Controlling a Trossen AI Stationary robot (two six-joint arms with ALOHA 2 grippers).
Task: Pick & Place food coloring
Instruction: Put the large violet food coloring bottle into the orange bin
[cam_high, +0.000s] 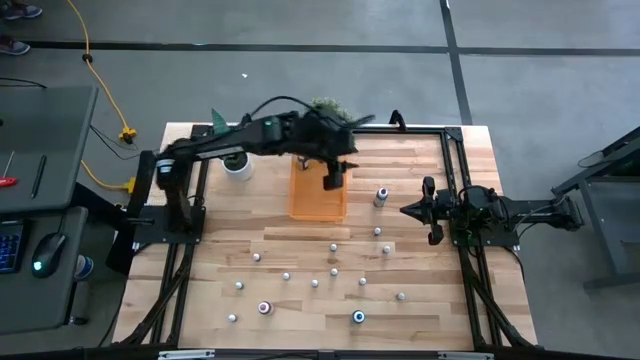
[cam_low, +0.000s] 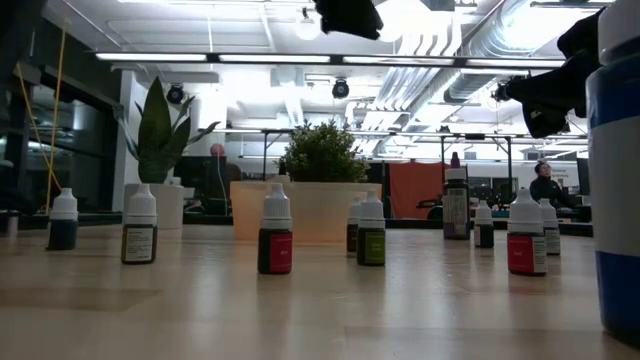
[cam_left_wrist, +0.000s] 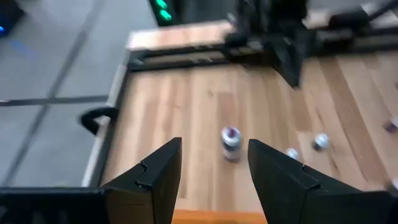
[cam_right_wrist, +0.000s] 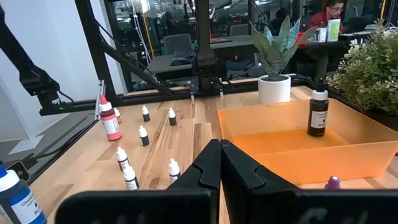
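Note:
Several tiny white-capped food coloring bottles (cam_high: 334, 247) stand scattered on the near half of the wooden table, among them a red one (cam_high: 265, 308) and a blue one (cam_high: 359, 317). The low view shows them in a row (cam_low: 275, 235). One dark bottle (cam_right_wrist: 318, 112) stands upright inside the orange tray (cam_high: 312, 205). A bigger bottle (cam_high: 381, 195) stands just right of the tray. My left gripper (cam_high: 333, 180) hangs open above the tray with nothing between its fingers (cam_left_wrist: 214, 149). My right gripper (cam_right_wrist: 214, 168) rests shut at the table's right side (cam_high: 432, 212).
A white pot with a tall-leaved plant (cam_high: 237, 165) and a bushy green plant (cam_high: 325, 108) stand at the far edge beside the tray. Black frame rails (cam_high: 455, 170) run along the table's sides. A person (cam_right_wrist: 329, 12) sits in the room beyond.

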